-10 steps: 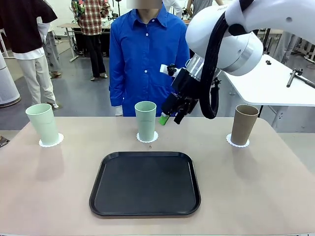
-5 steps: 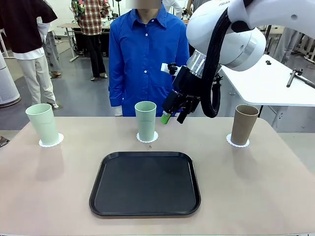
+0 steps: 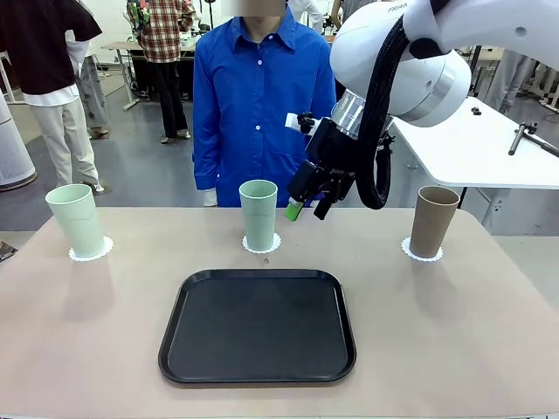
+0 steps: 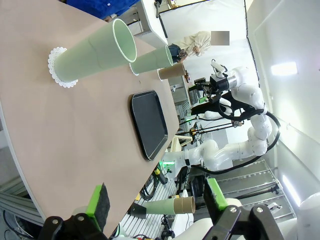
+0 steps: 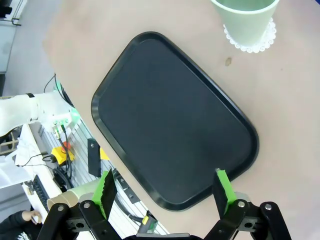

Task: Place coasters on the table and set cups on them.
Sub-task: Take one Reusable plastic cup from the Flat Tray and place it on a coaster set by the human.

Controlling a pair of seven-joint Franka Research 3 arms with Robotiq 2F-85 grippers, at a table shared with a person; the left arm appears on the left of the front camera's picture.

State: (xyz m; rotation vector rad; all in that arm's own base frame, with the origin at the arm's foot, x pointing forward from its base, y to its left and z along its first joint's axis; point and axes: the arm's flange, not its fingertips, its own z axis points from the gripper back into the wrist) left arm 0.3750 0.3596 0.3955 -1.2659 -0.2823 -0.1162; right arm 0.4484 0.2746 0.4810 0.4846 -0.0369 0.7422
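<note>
Above the table's [image 3: 489, 349] far edge, front view: the right gripper [image 3: 308, 209] is hanging w/ fingers spread and nothing between them, just right of the middle mint cup [image 3: 258, 214]. Compared w/ a second ago it is sitting slightly higher and farther right, and over the last half-second it is barely shifting, so the arm looks to be backing off a finished placement. All three cups are standing upright, each on its own coaster: the left mint cup [image 3: 77, 220] near the far-left corner on a doily [image 3: 90, 252], the middle one at the far edge's centre on its doily [image 3: 261, 244], the brown cup [image 3: 433, 221] toward the far-right corner on another [image 3: 422, 252]. A black tray [image 3: 258, 326] is lying bare at the near-centre. A person in a blue shirt [image 3: 262, 96] is standing behind the far edge.

Left wrist view: the left gripper [image 4: 155, 202] is waiting off the table's side, pads wide apart, pinching nothing; a mint cup [image 4: 95, 52] is resting on its coaster [image 4: 60, 70], w/ the tray [image 4: 149, 122] beyond.

Right wrist view: the right gripper [image 5: 165, 190] is looking down on the tray [image 5: 170, 120], fingers spread and empty; the middle mint cup [image 5: 245, 20] is sitting on its coaster [image 5: 252, 46] off the middle of the tray's long far side.

Judgement: task appears complete.
</note>
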